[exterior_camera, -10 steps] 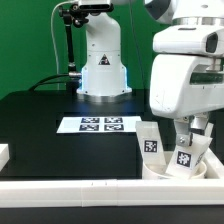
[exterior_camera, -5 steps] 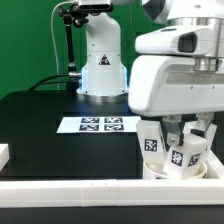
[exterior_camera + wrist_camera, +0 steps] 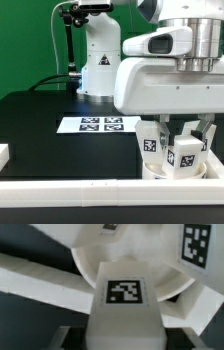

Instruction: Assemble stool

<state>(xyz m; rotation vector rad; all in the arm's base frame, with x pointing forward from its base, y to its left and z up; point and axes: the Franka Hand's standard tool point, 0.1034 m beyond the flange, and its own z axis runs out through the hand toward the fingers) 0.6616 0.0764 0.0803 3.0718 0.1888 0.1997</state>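
A: Where's the seat (image 3: 160, 170)?

B: Round white disc, flat on the counter at the exterior view's lower right, just behind the front rail; only part of its rim shows.

A: Legs?

B: Three visible in that view, white blocks w/ black-and-white tags. One (image 3: 150, 143) stands upright on the seat's left side. Another is tilted over the seat (wrist view: its tag (image 3: 125, 290) faces the camera, seat curving behind).
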